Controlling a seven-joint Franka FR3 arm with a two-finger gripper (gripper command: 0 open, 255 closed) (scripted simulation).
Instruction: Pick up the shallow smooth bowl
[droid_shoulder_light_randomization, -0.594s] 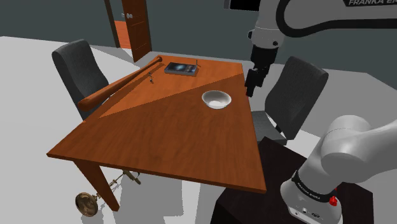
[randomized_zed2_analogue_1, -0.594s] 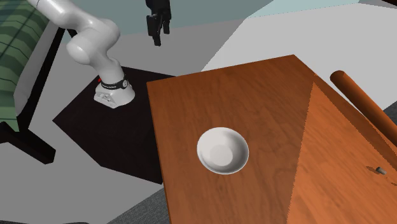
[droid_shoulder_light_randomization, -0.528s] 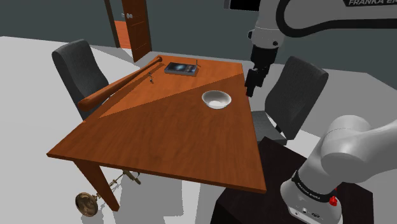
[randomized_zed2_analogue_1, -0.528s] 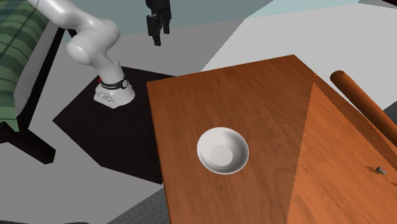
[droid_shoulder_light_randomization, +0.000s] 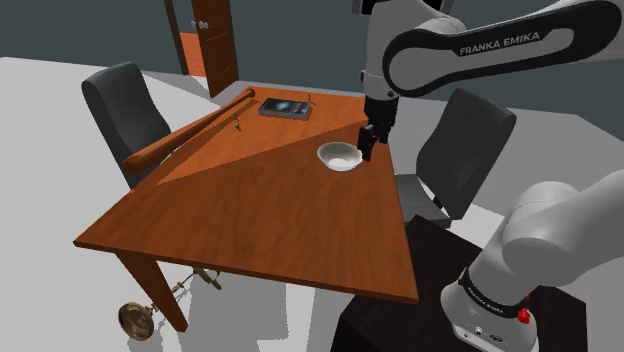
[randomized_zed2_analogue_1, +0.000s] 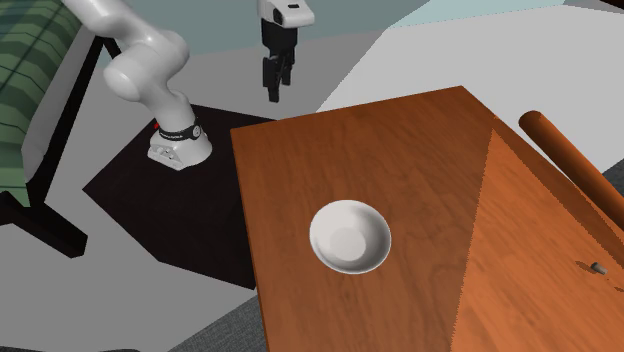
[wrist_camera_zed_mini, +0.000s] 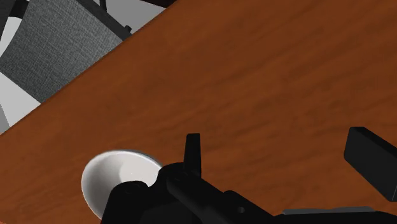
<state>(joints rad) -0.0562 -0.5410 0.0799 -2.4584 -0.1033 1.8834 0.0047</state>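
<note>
The shallow smooth bowl (droid_shoulder_light_randomization: 340, 156) is white and sits upright on the wooden table (droid_shoulder_light_randomization: 250, 215), toward the edge nearest the stand. In the second exterior view the bowl (randomized_zed2_analogue_1: 349, 236) lies near the table's (randomized_zed2_analogue_1: 400, 140) side edge. My black gripper (droid_shoulder_light_randomization: 369, 146) hangs some way from the bowl on the shoulder view's right, well above the tabletop, fingers pointing down. In the second exterior view the gripper (randomized_zed2_analogue_1: 272, 90) is seen above the table's corner. In the wrist view the gripper (wrist_camera_zed_mini: 283, 156) is open, nothing between its fingers, and the bowl (wrist_camera_zed_mini: 121, 179) lies off to one finger's (wrist_camera_zed_mini: 193, 149) side.
A long wooden bat (droid_shoulder_light_randomization: 190, 130) and a dark flat book (droid_shoulder_light_randomization: 286, 107) lie at the table's far end. Grey chairs stand at the far side (droid_shoulder_light_randomization: 125, 110) and by the stand's side (droid_shoulder_light_randomization: 462, 150). A brass object (droid_shoulder_light_randomization: 135, 318) lies on the floor by a table leg.
The arm has swung in over the table. The gripper has dropped and moved to the shoulder view's left, from beside the chair to nearer the bowl.
</note>
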